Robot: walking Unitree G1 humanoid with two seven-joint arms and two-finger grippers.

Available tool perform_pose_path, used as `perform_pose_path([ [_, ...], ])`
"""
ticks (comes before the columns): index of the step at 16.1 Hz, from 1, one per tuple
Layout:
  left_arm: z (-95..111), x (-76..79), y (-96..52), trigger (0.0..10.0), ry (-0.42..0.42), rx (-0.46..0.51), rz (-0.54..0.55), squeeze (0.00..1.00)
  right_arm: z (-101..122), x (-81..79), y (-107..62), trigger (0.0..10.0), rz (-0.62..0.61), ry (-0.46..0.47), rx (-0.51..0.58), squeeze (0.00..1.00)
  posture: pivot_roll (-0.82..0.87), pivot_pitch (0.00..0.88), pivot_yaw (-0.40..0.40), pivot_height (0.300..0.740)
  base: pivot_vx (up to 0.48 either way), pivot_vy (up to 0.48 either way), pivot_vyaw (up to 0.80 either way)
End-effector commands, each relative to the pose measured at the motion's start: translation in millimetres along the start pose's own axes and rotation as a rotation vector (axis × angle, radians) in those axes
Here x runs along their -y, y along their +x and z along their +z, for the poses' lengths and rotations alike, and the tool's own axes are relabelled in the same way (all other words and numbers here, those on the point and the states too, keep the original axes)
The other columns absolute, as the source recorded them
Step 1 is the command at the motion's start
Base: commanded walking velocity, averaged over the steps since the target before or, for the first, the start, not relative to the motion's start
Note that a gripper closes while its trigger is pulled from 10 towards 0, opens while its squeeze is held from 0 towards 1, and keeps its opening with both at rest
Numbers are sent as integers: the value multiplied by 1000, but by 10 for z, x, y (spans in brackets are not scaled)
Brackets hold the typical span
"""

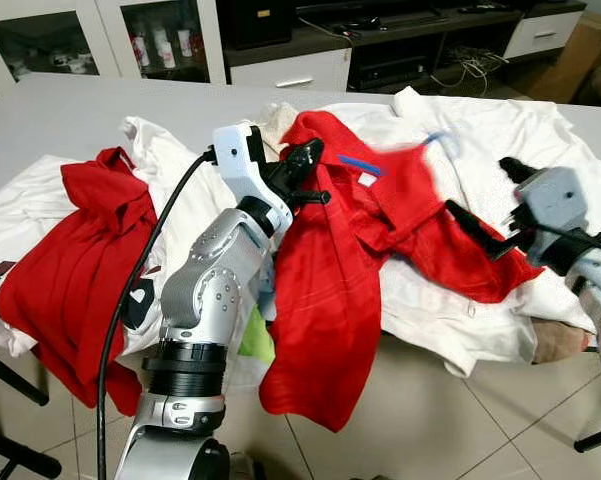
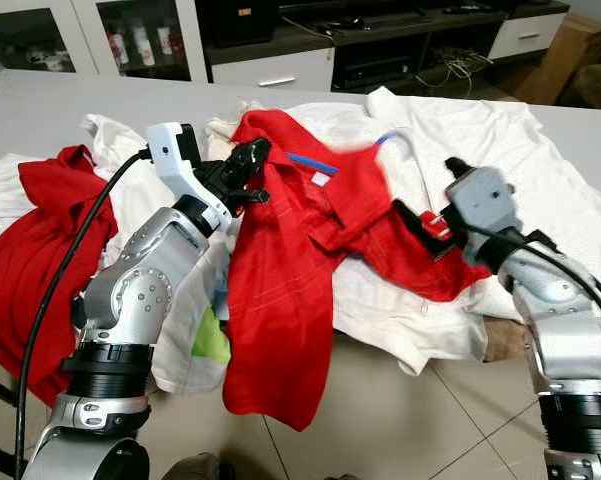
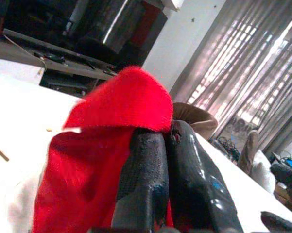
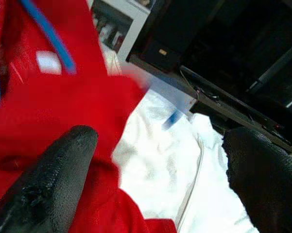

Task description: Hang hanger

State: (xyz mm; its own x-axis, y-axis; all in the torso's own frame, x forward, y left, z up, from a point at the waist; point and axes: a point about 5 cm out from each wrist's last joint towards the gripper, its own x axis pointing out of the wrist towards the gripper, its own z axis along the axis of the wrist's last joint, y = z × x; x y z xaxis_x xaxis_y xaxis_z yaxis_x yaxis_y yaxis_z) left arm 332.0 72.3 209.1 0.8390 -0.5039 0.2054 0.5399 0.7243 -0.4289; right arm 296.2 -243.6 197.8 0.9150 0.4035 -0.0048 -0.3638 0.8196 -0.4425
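From the head views, a grey counter (image 1: 70, 115) carries a heap of white garments (image 1: 500, 140) and two red ones. The left gripper (image 1: 305, 160) has its jaws clenched on the shoulder of the red shirt (image 1: 330, 290), which drapes over the counter's near edge toward the tiled floor (image 1: 460, 420). A blue hanger (image 2: 315, 163) lies inside that shirt's collar, beside a small white label; part of it, further right, is blurred. The right gripper (image 2: 420, 222) sits at the shirt's sleeve, jaws released. A second red shirt (image 1: 70, 250) lies on the robot's left, apart from both grippers. Behind the counter stand white cabinets with glass doors (image 1: 50, 45).

The left wrist view shows up close what the head views cannot: two black fingers (image 3: 146, 179) pressed together with a fold of red cloth pinched and arching over their tips.

The right wrist view shows both fingers (image 4: 58, 179) spread wide, red cloth below one, white cloth between them, and blue hanger bars crossing the red fabric.
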Motion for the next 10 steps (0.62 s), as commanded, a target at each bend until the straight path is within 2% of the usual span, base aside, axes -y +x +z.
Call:
perform_pose_path([
  [1, 19, 25, 24, 0, 17, 5, -12, 0, 136, 63, -9, 10000, -6, 22, 65, 0, 48, 0, 24, 740, 0, 0, 0],
  [4, 24, 22, 30, 0, 19, 4, -12, 0, 300, 124, -52, 10000, 4, 99, 160, 0, 47, 0, 27, 740, 0, 0, 0],
  [7, 27, 20, 35, 0, 21, 4, -13, 0, 325, 106, -44, 10000, 42, 156, 179, 0, 48, 0, 26, 740, 0, 0, 0],
  [9, 62, 26, 30, 0, 33, 43, -19, 0, 312, 67, 76, 10000, 51, 184, 162, 0, 50, 0, 25, 740, 0, 0, 0],
  [10, 97, 38, 19, 0, 37, 78, -29, 0, 338, -7, 186, 10000, 96, 139, 151, 0, 54, 0, 22, 740, 0, 0, 0],
])
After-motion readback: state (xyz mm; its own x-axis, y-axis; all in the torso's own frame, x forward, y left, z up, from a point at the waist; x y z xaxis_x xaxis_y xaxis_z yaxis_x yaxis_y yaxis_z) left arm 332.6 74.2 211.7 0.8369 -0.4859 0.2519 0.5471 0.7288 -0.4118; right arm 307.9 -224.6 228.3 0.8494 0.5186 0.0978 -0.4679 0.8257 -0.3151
